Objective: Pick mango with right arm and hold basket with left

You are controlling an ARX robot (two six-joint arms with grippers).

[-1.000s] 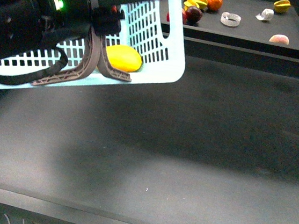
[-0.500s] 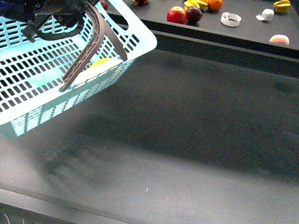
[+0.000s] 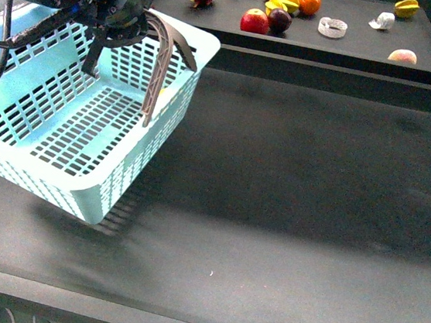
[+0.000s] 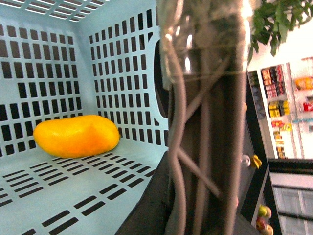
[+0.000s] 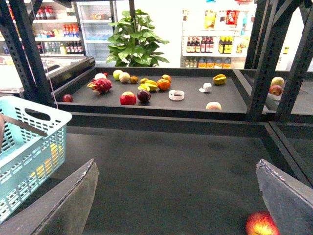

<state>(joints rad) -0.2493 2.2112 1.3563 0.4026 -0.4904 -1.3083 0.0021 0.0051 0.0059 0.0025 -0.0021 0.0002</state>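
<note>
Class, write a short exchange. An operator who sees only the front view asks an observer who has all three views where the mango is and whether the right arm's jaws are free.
Operator: In the front view I can't make out the mango inside the basket. Is it there?
Observer: Yes. The left wrist view shows the mango lying on the floor of the basket, by its slotted wall.
Operator: The right arm is out of my picture. Is it holding anything?
Observer: No. In the right wrist view the right gripper has its jaws wide open and empty.
</note>
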